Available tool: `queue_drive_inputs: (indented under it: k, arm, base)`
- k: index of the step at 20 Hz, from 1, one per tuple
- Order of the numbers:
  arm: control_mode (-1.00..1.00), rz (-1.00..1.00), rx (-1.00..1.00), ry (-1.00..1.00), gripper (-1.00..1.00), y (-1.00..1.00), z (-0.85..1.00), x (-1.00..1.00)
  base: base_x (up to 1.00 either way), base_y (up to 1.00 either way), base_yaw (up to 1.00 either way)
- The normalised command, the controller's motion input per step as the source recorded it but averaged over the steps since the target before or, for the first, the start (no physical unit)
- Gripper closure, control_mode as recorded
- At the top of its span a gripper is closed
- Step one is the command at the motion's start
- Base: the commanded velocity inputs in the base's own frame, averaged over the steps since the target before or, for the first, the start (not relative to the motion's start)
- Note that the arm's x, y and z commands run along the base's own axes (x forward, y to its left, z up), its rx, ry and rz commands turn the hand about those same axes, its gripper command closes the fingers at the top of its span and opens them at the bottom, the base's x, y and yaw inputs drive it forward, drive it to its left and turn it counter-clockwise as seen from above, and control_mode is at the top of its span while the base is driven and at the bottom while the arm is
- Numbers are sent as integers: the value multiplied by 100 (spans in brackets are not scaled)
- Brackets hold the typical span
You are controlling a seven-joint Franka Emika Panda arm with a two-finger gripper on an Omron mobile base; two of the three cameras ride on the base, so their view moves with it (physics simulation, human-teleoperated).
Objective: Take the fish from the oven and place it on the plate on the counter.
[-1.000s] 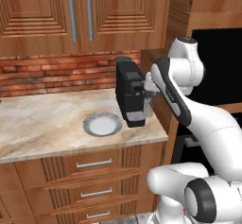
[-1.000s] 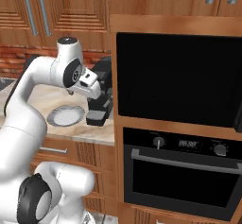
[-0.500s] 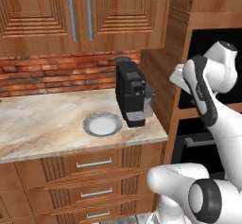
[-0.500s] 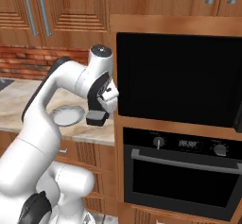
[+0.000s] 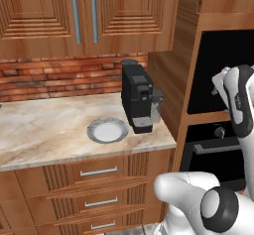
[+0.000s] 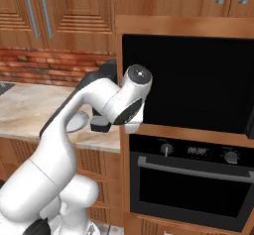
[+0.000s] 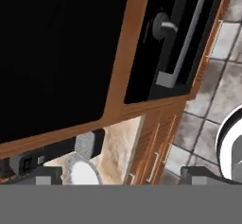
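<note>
Early step: approach to the oven (image 6: 191,179), door shut, nothing fetched yet. Fish out of sight, presumably inside behind that closed door; impossible to confirm from here.

Plate (image 5: 107,130) bare, lying on the table (image 5: 44,130) near its front edge and towards the right end, just beside the coffee machine (image 5: 137,102), which stands close to the right edge. Also glimpsed in the hand view, rolled sideways, plate (image 7: 82,172) low at the bottom.

Arm swung over to the oven side, wrist raised in front of the plain black glass panel (image 6: 188,83) above the oven. Claw (image 7: 120,175) released, jaws wide apart, gripping nothing; only the two tips seen low in the hand view. Oven handle (image 6: 193,168), a silver bar under the knob strip, well apart from the claw and lower than the wrist. In the hand view the same handle (image 7: 186,36) runs slantwise at upper right, a knob (image 7: 162,25) beside it.

Next move, as a judgement: lower and turn the hand to bring the open jaws square across the bar, close on it, then pull out and down to swing the door open. Needs the jaws set crosswise to the bar, not along it. Risk: catching a knob or the wooden surround instead of the handle. Only after that, reaching to the rack for the fish.
</note>
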Motion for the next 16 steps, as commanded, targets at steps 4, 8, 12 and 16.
queue_drive_inputs:
  k: [4,8,12,16]
  arm:
    - [-100,-52,27,0,-100,-78,-12,-11]
    - [-100,-52,27,1,-100,-84,-11,-12]
    - [-100,-49,24,2,-100,-88,-22,-13]
    - [-100,-39,15,0,-100,-81,-51,-12]
  base:
    - [0,0,0]
    - [0,0,0]
    - [0,0,0]
    - [0,0,0]
